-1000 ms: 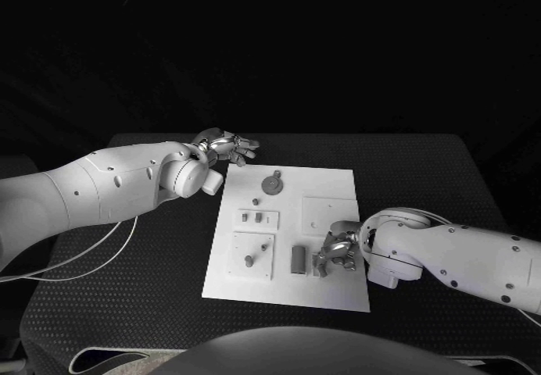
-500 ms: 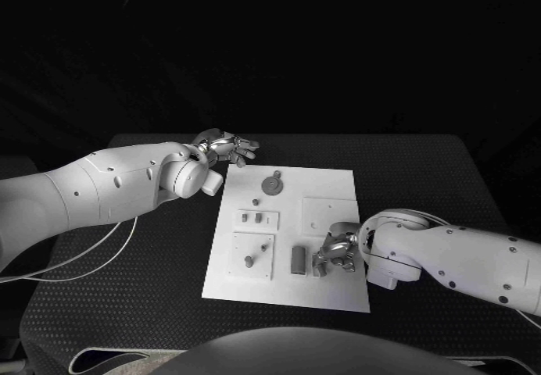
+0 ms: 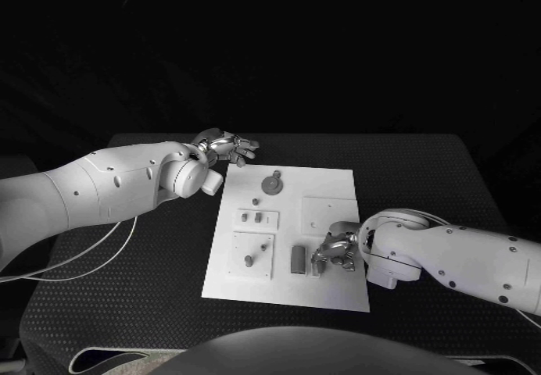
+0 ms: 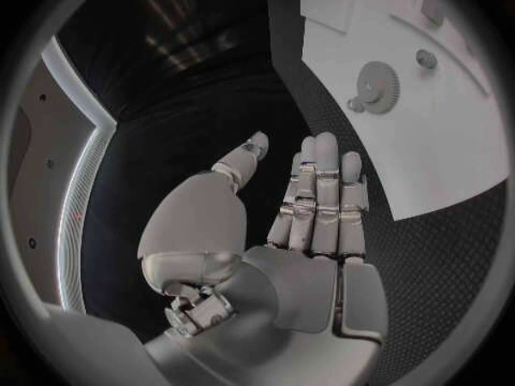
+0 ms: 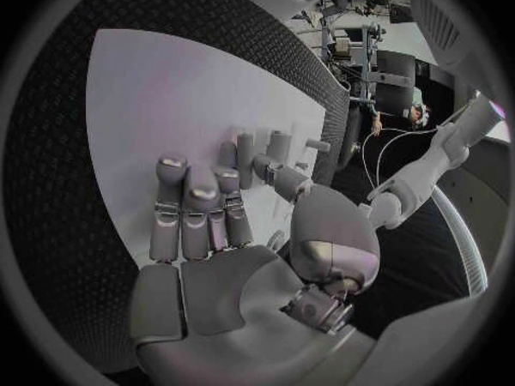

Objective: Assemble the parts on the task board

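Observation:
The white task board (image 3: 329, 190) lies mid-table. On it are a grey gear (image 3: 272, 184), small pegs (image 3: 257, 217) and an upright grey block (image 3: 298, 259). My right hand (image 3: 336, 251) hovers over the board's near right part, just right of the block, holding nothing. In the right wrist view my right hand (image 5: 215, 232) has its fingers stretched over the board (image 5: 161, 94), and its thumb lies beside the grey block (image 5: 245, 156). My left hand (image 3: 226, 146) floats off the board's far left corner with fingers apart. The left wrist view shows my left hand (image 4: 312, 223) flat and empty, with the gear (image 4: 378, 81) beyond it.
A raised square plate (image 3: 252, 255) with a peg sits on the board's near left. Black table (image 3: 135, 281) surrounds the board on all sides. A white cable (image 3: 79, 262) trails under the left arm.
The right hand has stayed in place. The left arm has stayed still.

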